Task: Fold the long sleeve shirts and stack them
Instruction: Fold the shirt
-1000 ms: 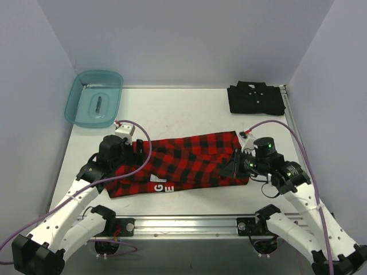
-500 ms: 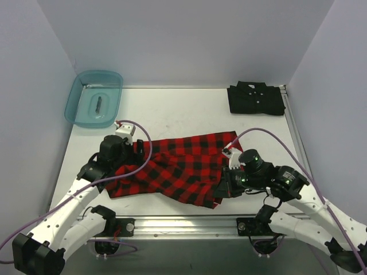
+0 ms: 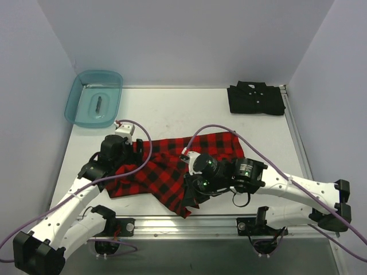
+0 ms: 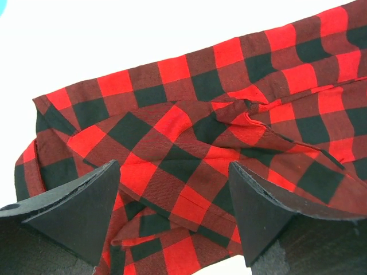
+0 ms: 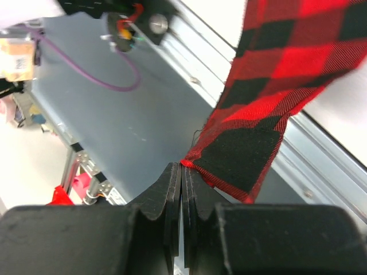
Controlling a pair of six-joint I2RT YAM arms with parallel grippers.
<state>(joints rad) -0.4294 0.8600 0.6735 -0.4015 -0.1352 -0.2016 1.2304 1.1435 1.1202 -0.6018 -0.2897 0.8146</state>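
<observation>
Both arms wear white shell links with black joint housings: the left arm (image 3: 70, 205) at lower left of the frame, the right arm (image 3: 298, 185) at lower right. A purple cable (image 3: 149, 150) trails along each (the right arm's cable (image 3: 218, 126) arcs higher). A white connector block (image 3: 123, 129) caps the left wrist. The left end effector (image 4: 173, 166) has 2 matte black, wedge-shaped fingers (image 4: 74, 212); the right end effector (image 5: 181, 165) has 2 flat black fingers (image 5: 165, 196).

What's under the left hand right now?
The plaid shirt, rumpled into folds, lies below the open left hand. The table beneath that fabric is covered, and whether the fingers touch the cloth can't be told.
</observation>
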